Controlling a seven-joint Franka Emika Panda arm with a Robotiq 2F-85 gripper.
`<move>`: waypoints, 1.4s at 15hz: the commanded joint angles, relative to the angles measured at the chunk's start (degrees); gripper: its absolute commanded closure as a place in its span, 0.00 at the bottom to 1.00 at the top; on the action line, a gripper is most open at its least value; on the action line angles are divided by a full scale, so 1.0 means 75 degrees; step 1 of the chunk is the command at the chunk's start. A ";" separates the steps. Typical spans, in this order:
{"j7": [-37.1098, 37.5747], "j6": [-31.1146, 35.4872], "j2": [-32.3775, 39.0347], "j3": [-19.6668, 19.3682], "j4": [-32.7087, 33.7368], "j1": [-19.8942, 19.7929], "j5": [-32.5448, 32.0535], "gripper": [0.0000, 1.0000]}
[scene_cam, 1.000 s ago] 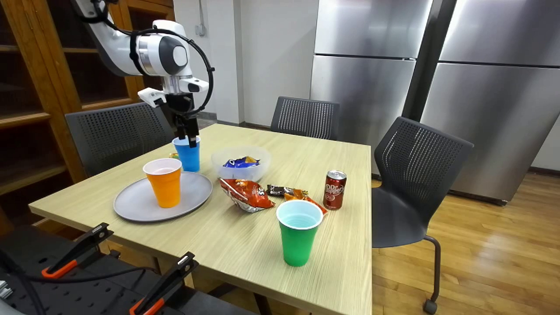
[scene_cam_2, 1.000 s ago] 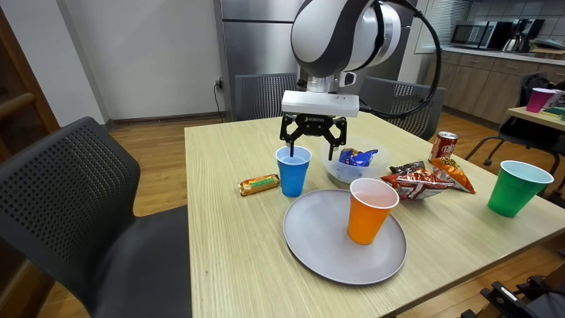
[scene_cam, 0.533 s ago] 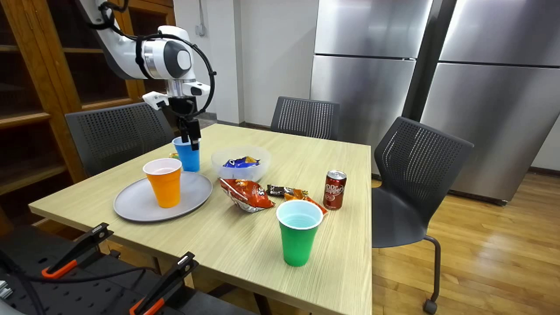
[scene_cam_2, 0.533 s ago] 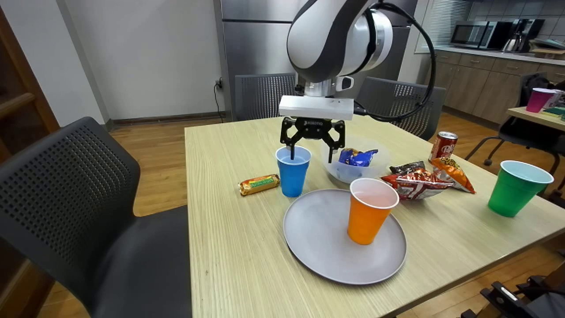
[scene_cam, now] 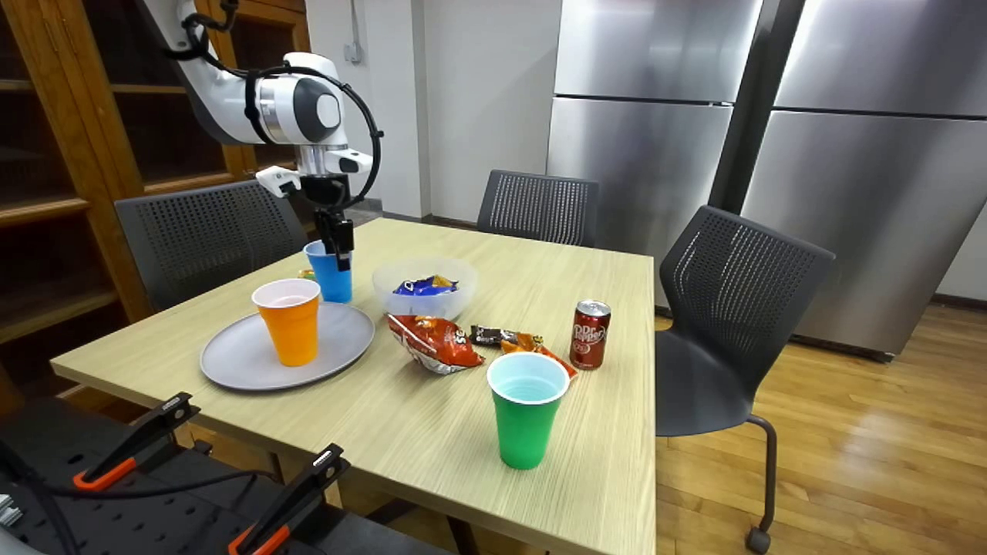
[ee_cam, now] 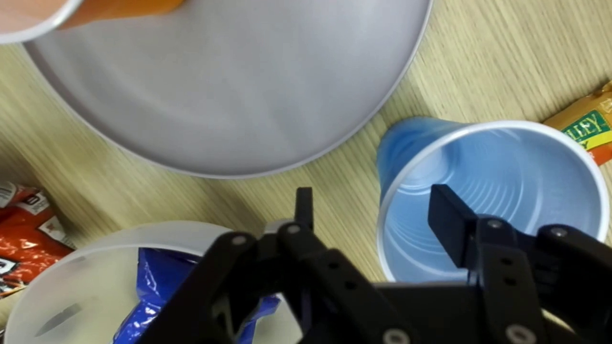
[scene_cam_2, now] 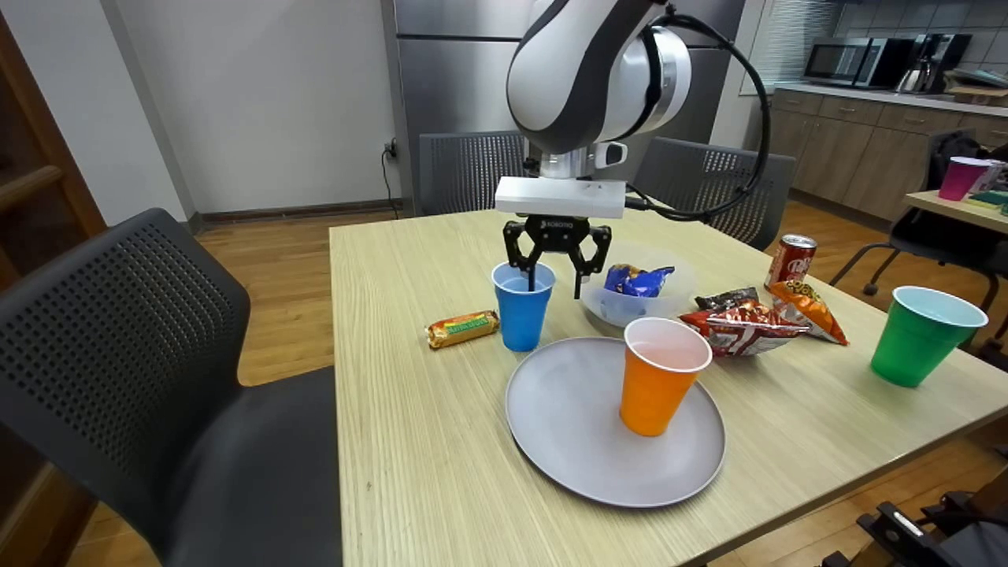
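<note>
Straddling the wall of the blue cup (scene_cam_2: pixel 521 319), the gripper (scene_cam_2: pixel 554 291) has its jaws spread: in the wrist view one finger (ee_cam: pixel 452 229) shows within the mouth and its mate outside, with the rim's 9 o'clock edge between them. How deep the inner one reaches, I cannot tell. The blue cup stands upright on the table (scene_cam_2: pixel 417 441), bright sky-blue outside, paler within, tapering to its base; its thin rim is whitish, and fine rings ripple the inside. Around it, in that same view, the plate (ee_cam: pixel 239 95) lies at 10 o'clock, the gold-wrapped bar (ee_cam: pixel 588 124) just beside the cup at 2, and the bowl (ee_cam: pixel 62 286), with a blue packet (ee_cam: pixel 158 282) in it, towards 8. The orange cup (scene_cam_2: pixel 657 394) stands on the plate. In an exterior view, the red bag (scene_cam_2: pixel 740 327) and, farther off, the green cup (scene_cam_2: pixel 925 335) are at the blue cup's 3 o'clock.
</note>
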 commanded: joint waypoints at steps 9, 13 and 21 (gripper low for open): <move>0.0188 -0.0185 -0.0171 0.0036 -0.0013 0.0050 -0.0087 1.00; 0.0115 0.0008 -0.0430 0.0117 -0.0289 0.0080 -0.0091 0.99; -0.0076 0.0350 -0.1030 0.0337 -0.0990 0.0127 -0.0082 0.99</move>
